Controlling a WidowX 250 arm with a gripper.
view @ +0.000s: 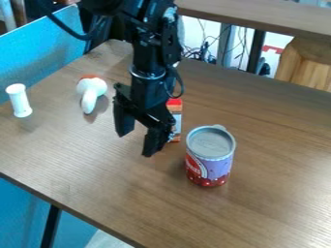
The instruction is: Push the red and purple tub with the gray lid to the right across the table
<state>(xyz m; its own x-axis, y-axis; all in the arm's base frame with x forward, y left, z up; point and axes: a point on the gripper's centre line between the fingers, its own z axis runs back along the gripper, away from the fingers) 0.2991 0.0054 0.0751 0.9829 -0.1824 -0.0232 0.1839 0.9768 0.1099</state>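
The black gripper (138,140) hangs over the middle of the wooden table, its two fingers spread apart with nothing between them. Just behind its right finger stands a small red, orange and white box (175,118), partly hidden by the gripper. To the right and nearer the camera is an upright can (210,157) with a grey lid and a purple and red label. A white plush-like object with an orange top (91,92) lies left of the arm. Farther left is a white spool-shaped cylinder (19,100).
The brown table (259,208) has its front edge running from the left down to the bottom. A blue panel (45,58) borders the back left. Behind the back edge are cables (203,52), another wooden surface (259,17) and a light wooden piece (307,65).
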